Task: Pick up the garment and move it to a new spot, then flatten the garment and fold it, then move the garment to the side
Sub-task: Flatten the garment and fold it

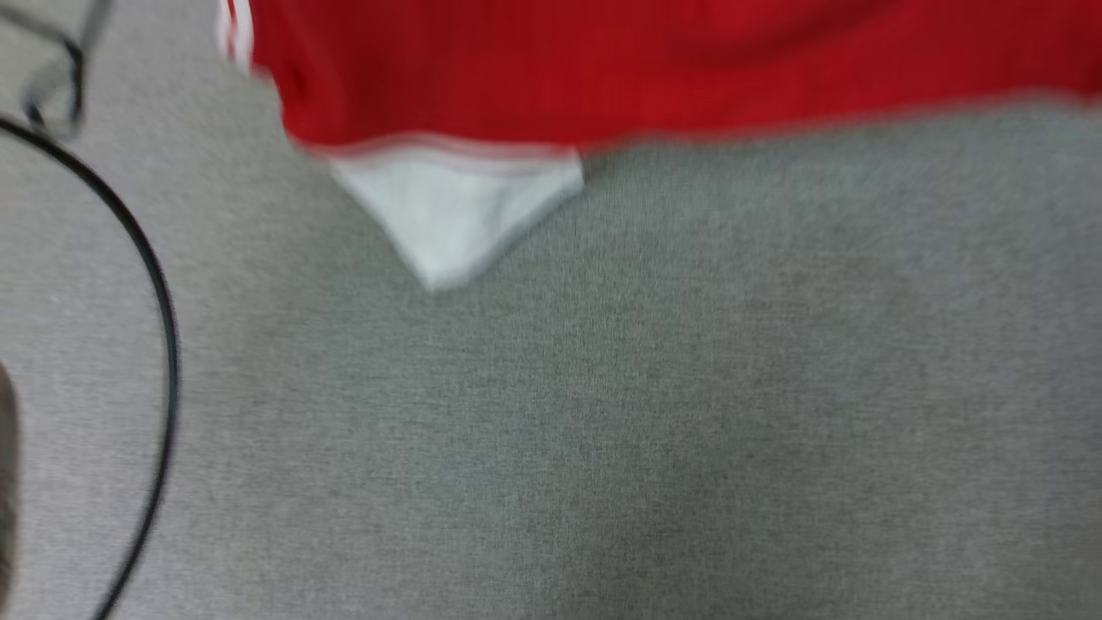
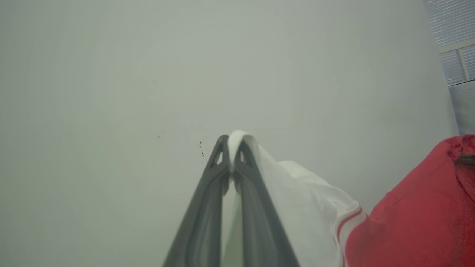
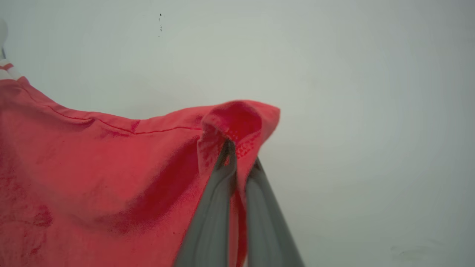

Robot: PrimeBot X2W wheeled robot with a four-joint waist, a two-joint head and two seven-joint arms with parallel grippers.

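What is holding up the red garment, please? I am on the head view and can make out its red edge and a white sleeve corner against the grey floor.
Observer: The left gripper is shut on the garment, pinching the tip of its white sleeve.
Operator: Thank you. And the right one?
Observer: The right gripper is shut on a bunched red edge of the fabric.
Operator: Is the cloth taut between them?
Observer: In the right wrist view the red top edge dips in a shallow curve towards the striped sleeve trim, so it looks slack rather than taut.
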